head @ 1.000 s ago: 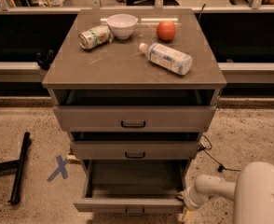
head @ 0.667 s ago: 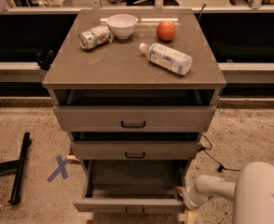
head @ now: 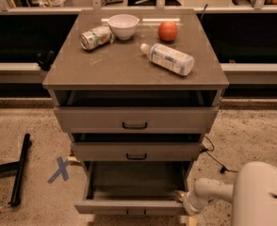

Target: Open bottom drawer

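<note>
The bottom drawer (head: 129,205) is the lowest of three grey-beige drawers. It stands pulled well out, showing a shallow, plain tray (head: 136,180) with nothing in it. Its small black bar handle (head: 135,214) sits at the frame's lower edge. The middle drawer (head: 136,151) and top drawer (head: 134,118) above it are each out a little. My gripper (head: 181,197) reaches in from the lower right on a white arm (head: 214,192) and sits at the bottom drawer's right front corner, against its side.
On the cabinet top (head: 105,62) lie a can (head: 95,36) on its side, a white bowl (head: 123,26), an orange (head: 167,31) and a plastic bottle (head: 167,58). A black bar (head: 19,168) and a blue tape X (head: 60,169) are on the floor at the left. A cable (head: 213,157) runs at the right.
</note>
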